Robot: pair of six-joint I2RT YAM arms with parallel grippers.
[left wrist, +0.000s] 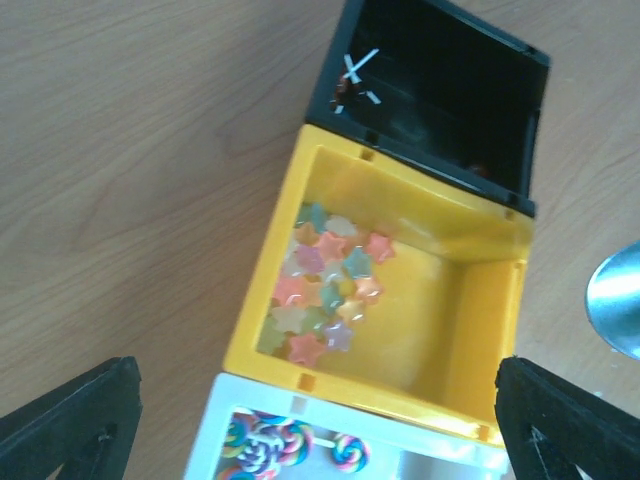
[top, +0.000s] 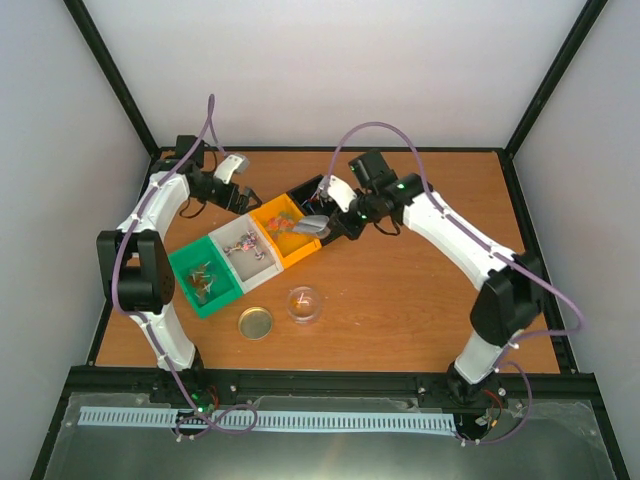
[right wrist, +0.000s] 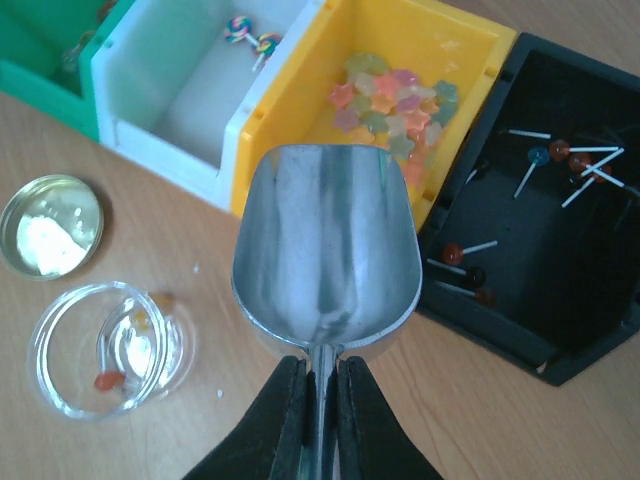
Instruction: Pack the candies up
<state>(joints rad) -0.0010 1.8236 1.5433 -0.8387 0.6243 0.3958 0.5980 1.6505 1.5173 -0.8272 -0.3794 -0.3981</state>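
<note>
Right gripper point(right wrist: 318, 385): jaws clamped tight on the thin handle of the metal scoop point(right wrist: 325, 255), with the bowl sticking straight out ahead of the fingertips, open side up. Candies point(right wrist: 395, 105), a pile of pastel stars, sit just past the scoop's front lip and slightly right of the jaw line, in the yellow bin point(right wrist: 290, 130). The lip overlaps the bin's near wall in the wrist view; can't tell if it touches. Ahead and right of these jaws is the black bin point(right wrist: 520, 330), holding lollipops point(right wrist: 560, 165). Ahead and left is the white bin point(right wrist: 170, 160), and the green bin point(right wrist: 40, 80) is beyond that. Close in on the left, a clear round jar point(right wrist: 110, 350) stands on the table point(top: 420, 290) with a few small bits inside, one of them red. The gold lid point(right wrist: 50, 225) is just beside it, further out. Left gripper point(left wrist: 315, 370): jaws wide apart and gripping nothing, with the black fingers point(left wrist: 70, 425) at the lower corners of its wrist view. From there the candies lie ahead of the jaws, roughly centred between the two fingers, on the yellow bin's floor toward the left-finger side. The white bin's rim sits right between the fingertips, and the black bin is further ahead. The scoop's edge shows ahead of the right-hand finger, outside the bin. In the top view the four bins touch in a diagonal row.
</note>
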